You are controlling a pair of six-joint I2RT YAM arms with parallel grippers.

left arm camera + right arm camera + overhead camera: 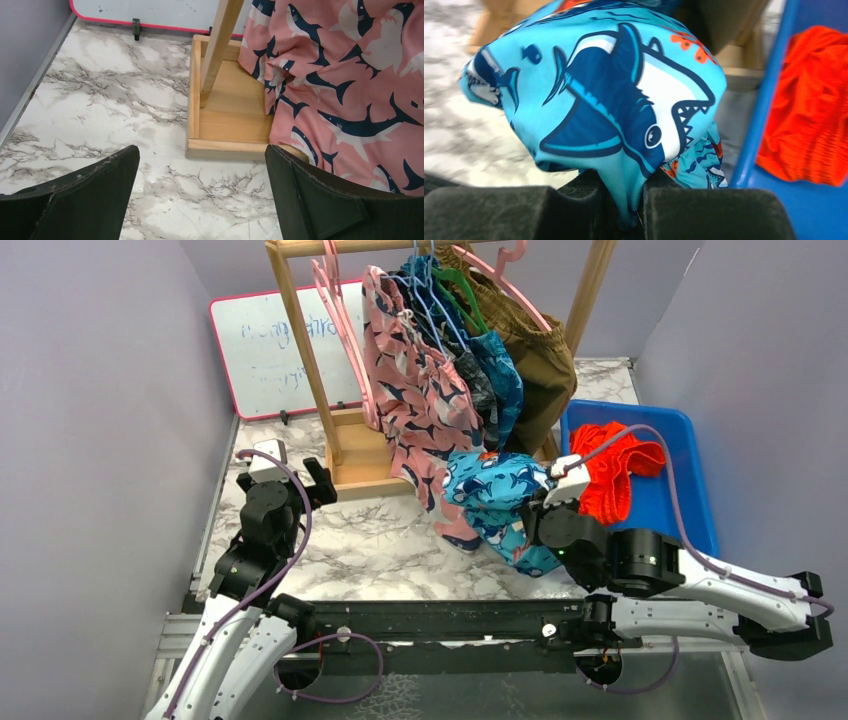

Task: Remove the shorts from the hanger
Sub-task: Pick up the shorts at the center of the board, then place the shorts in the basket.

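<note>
The blue shark shorts are being pinched tightly by the right hand, high beside the blue bin, seemingly for dropping in. The left hand is being held wide open, empty, above the desk.

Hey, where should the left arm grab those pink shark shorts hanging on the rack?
Probably the loose lower hem of the pink shark shorts, coming from the left over the wooden rack base. That fabric hangs free and faces the open left gripper, while the waistband sits high, bunched against other garments.
</note>
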